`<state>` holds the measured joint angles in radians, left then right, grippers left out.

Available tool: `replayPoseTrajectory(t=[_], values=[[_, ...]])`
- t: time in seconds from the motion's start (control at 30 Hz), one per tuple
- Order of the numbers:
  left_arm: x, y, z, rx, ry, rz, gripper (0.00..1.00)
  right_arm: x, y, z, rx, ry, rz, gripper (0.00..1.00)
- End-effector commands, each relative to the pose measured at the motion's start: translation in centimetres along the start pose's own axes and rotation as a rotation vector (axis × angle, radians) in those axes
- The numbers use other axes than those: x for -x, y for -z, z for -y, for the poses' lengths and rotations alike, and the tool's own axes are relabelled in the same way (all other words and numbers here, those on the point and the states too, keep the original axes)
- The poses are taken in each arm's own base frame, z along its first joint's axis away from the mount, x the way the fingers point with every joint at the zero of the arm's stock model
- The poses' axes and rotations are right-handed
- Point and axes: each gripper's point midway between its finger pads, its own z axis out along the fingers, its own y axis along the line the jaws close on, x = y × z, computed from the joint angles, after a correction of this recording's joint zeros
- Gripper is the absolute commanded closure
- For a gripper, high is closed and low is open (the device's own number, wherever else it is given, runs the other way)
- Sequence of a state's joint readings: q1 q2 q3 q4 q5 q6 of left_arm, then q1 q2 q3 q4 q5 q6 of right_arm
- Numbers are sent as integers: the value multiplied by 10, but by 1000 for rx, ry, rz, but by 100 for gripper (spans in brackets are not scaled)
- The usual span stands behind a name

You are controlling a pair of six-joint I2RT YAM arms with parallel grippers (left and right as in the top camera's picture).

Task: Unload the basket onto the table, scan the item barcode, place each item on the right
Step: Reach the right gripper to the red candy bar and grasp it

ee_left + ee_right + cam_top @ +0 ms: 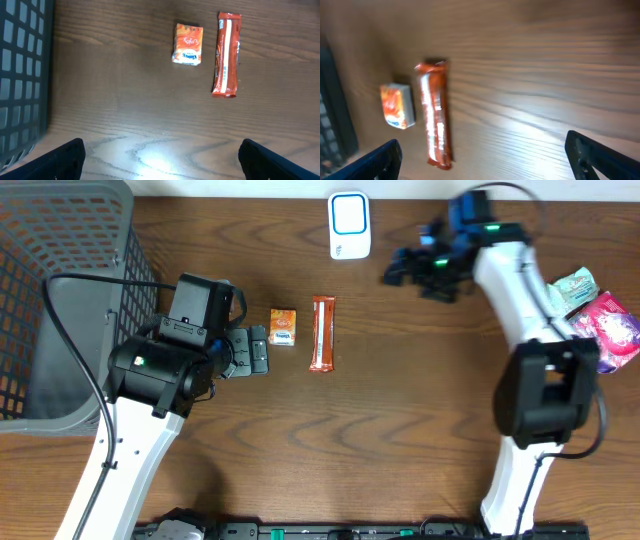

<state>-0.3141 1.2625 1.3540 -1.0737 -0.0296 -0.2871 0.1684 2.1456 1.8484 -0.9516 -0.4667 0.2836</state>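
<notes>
Two items lie on the wooden table: a small orange box (283, 326) (188, 44) (397, 106) and, just to its right, a long red-orange snack bar (322, 332) (226, 54) (434, 112). A white barcode scanner (349, 225) stands at the back edge. My left gripper (260, 350) (160, 162) is open just left of the box, with only bare table between its fingers. My right gripper (405, 275) (485, 160) is open too, hovering right of the scanner and apart from both items. It holds nothing.
A grey mesh basket (60, 290) (22, 75) fills the left end of the table. Loose snack packs, one pale green (575, 285) and one pink (612, 330), lie at the right edge behind the right arm.
</notes>
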Motion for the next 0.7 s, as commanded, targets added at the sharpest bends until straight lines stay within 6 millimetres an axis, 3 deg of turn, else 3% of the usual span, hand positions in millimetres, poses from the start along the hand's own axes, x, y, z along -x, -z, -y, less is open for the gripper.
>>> replayPoseTrajectory(t=[0.0,0.13,0.4,0.67], values=[[1,-1,-3,12,-1,0,2,-13,-26,-18,-133,-17,3,1],[1,-1,-3,12,-1,0,2,-28,-47,-39,-249,-34,39,1],[1,-1,-3,12,-1,-1,2,-47,-92,-77,-239,24,43,8],[1,-1,-3,12,-1,-1,2,-57,-121,-69,-265,34,7,21]])
